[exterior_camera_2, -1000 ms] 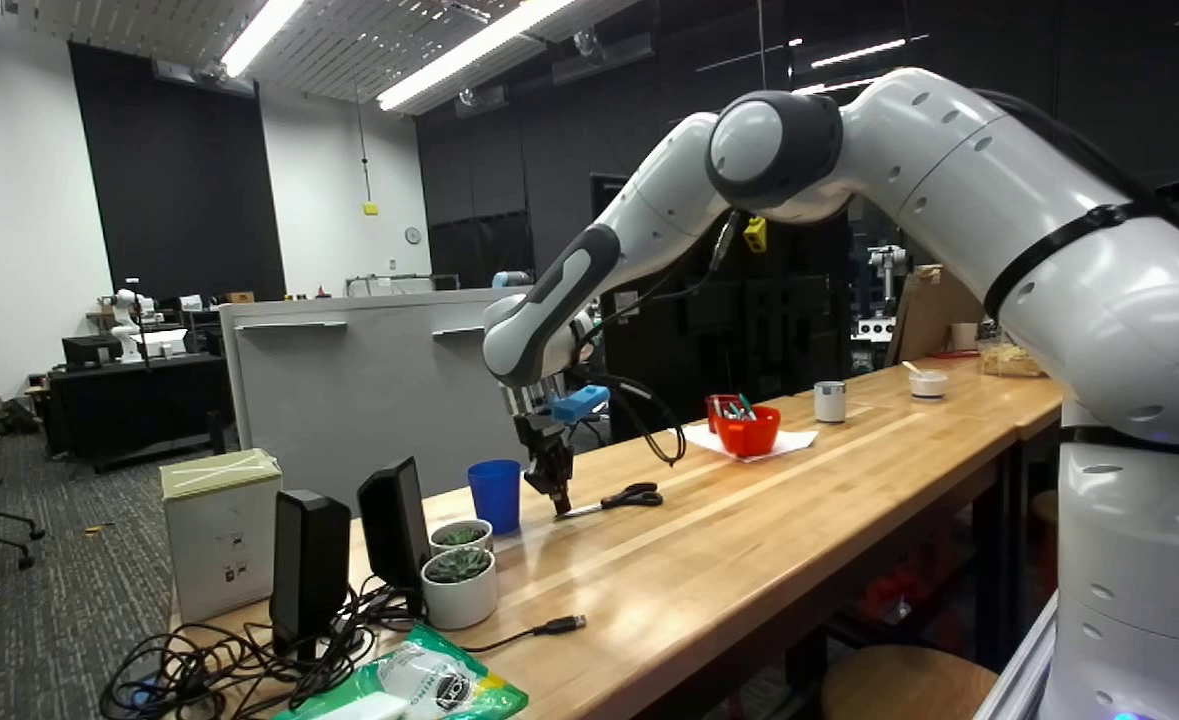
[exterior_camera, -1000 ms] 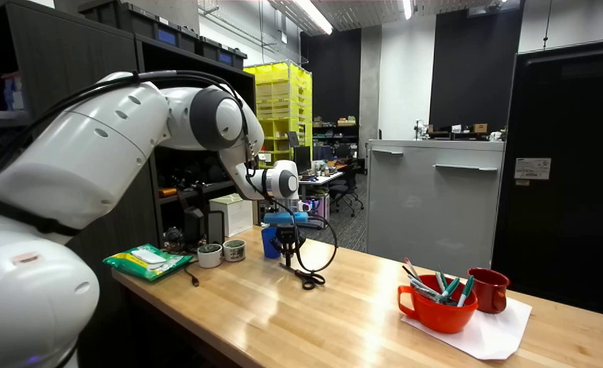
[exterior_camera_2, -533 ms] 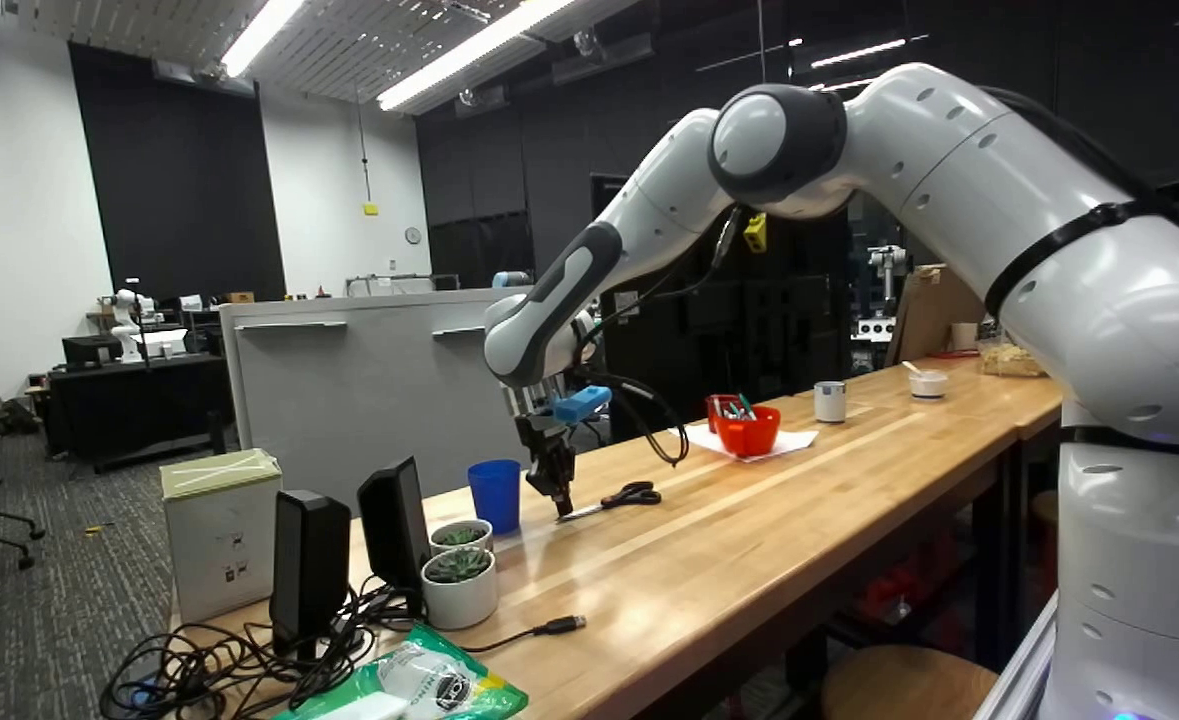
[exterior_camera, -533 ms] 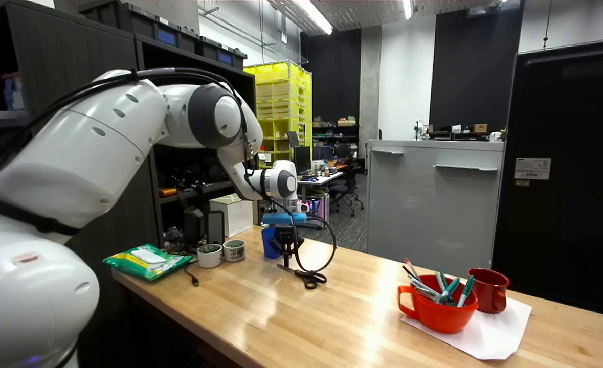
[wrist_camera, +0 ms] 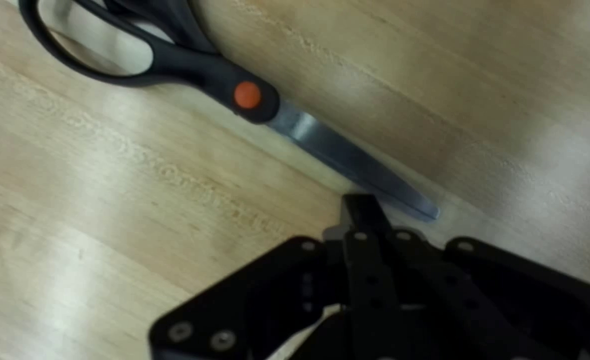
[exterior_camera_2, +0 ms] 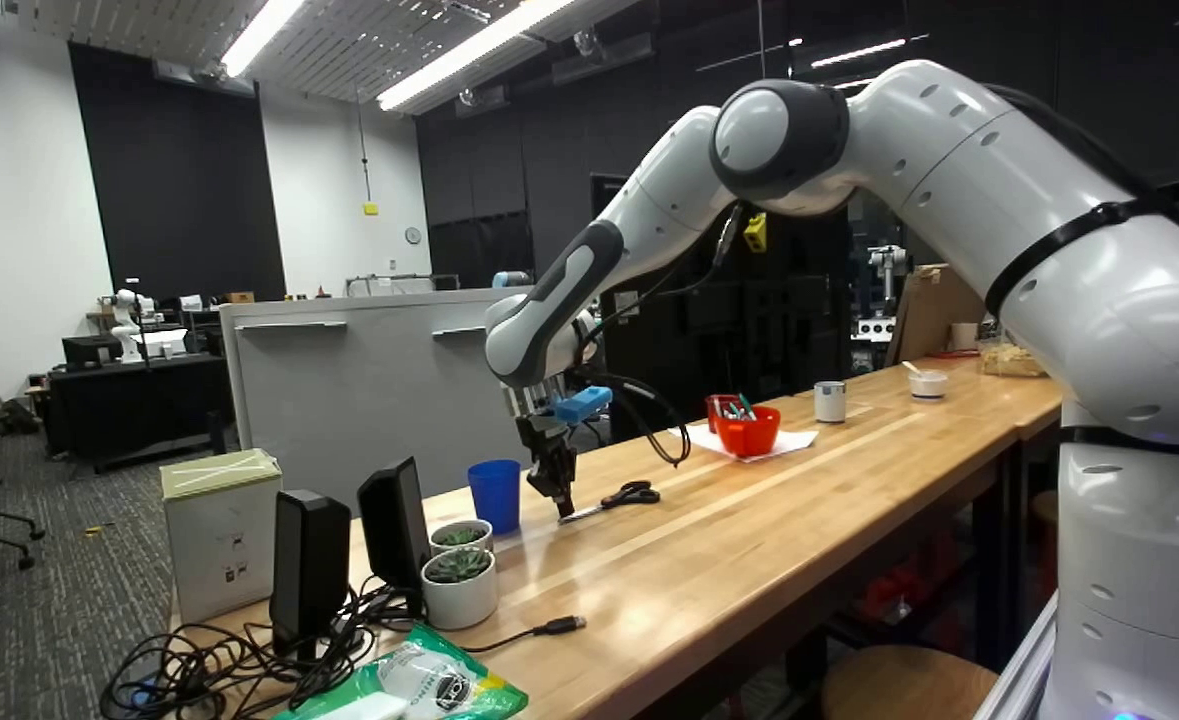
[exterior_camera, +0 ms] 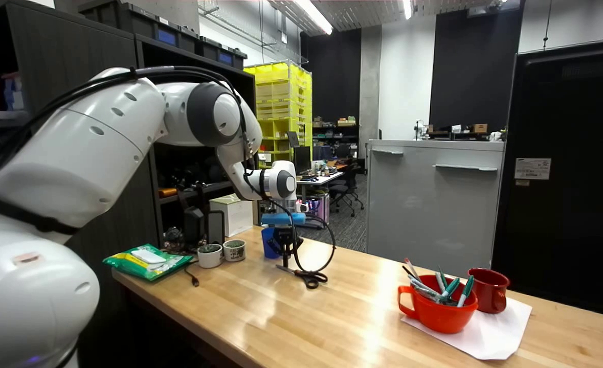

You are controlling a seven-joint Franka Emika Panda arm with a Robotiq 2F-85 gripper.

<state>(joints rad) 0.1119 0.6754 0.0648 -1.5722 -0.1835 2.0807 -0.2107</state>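
A pair of scissors (wrist_camera: 204, 75) with black handles, an orange pivot and a closed metal blade lies flat on the wooden table. It also shows in both exterior views (exterior_camera: 309, 278) (exterior_camera_2: 631, 494). My black gripper (wrist_camera: 364, 207) points down at the table, its fingers together with nothing visible between them. Its tips are right beside the blade's edge near the pointed end; I cannot tell whether they touch it. In both exterior views the gripper (exterior_camera: 286, 261) (exterior_camera_2: 564, 508) stands low over the blade end. A blue cup (exterior_camera_2: 494, 497) stands close by, partly behind the gripper in an exterior view (exterior_camera: 269, 242).
Two potted succulents (exterior_camera_2: 459, 590), black speakers (exterior_camera_2: 309, 560) with tangled cables, a white box (exterior_camera_2: 221, 530) and a green packet (exterior_camera: 148, 260) are at one end. A red-orange cup of markers (exterior_camera: 442, 309) and a dark red mug (exterior_camera: 489, 291) stand on white paper (exterior_camera: 495, 337).
My gripper has shifted slightly sideways, staying low and shut. The scissors have turned and slid a little on the table, their blade end moving along with the gripper.
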